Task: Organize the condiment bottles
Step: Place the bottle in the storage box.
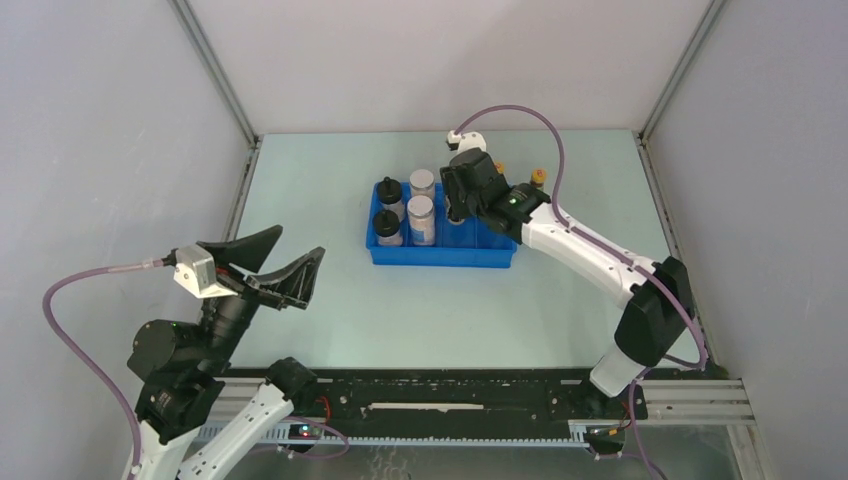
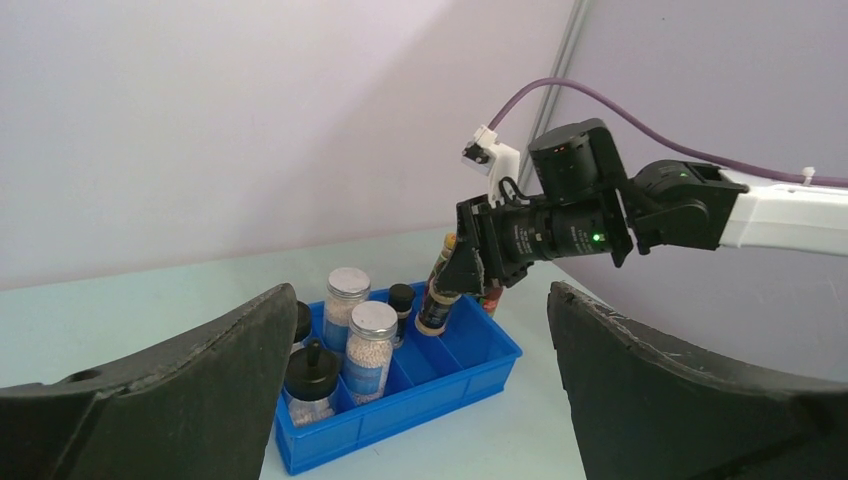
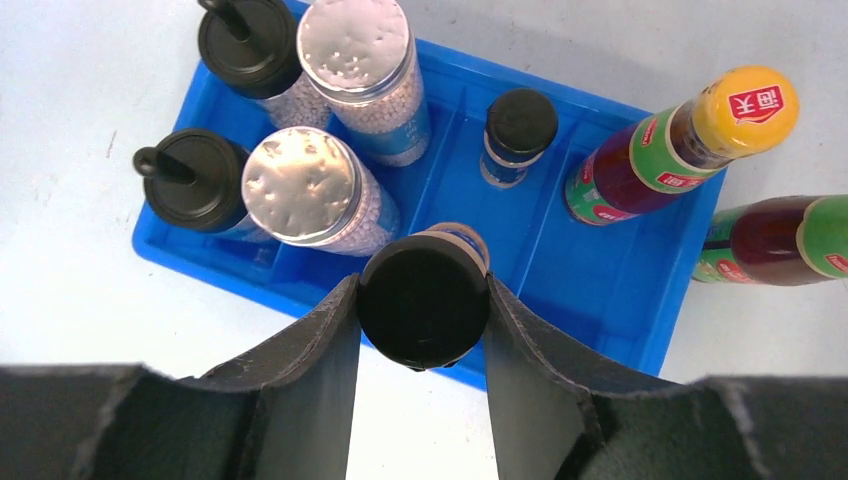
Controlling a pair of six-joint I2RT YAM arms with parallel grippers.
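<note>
Your left claw [image 1: 302, 240] is wide open, well away from the blue tray [image 3: 640, 330]. Your right claw [image 3: 422, 292] squeezes a short dark bottle [image 2: 436, 306] by its black top. The bottle is a bit tilted, right over the tray's front slot. Its twin [image 3: 518, 135] stands just behind. Farther on, an orange cap [image 3: 745, 105] shows white Chinese signs on red.

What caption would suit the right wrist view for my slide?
Right end effector grips a short black-lidded bottle over the blue tray, where a matching bottle stands.
</note>
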